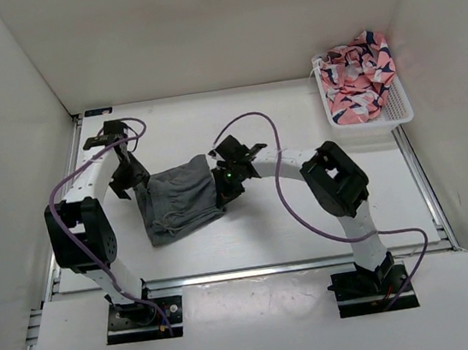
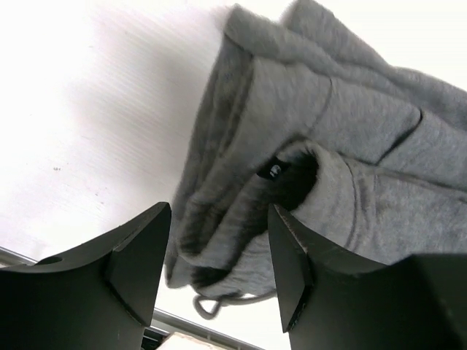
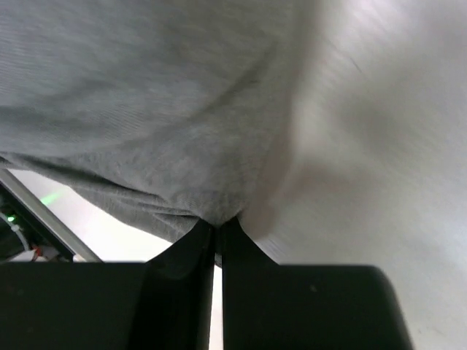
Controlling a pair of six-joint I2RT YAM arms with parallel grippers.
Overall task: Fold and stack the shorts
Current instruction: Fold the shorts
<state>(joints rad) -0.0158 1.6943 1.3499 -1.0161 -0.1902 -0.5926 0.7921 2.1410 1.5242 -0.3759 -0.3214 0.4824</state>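
The grey shorts (image 1: 177, 201) lie folded on the white table between my two arms. My right gripper (image 1: 221, 185) is shut on the right edge of the shorts; in the right wrist view the black fingers (image 3: 197, 248) pinch the grey cloth (image 3: 146, 109) and lift its hem. My left gripper (image 1: 127, 176) is open just off the shorts' left edge. In the left wrist view its two black fingers (image 2: 139, 255) stand apart with the bunched waistband side of the shorts (image 2: 306, 146) and a drawstring loop (image 2: 208, 305) past them, nothing held.
A white basket (image 1: 400, 110) at the back right holds pink, white and navy patterned cloth (image 1: 359, 72). White walls close in the table on three sides. Purple cables loop from both arms.
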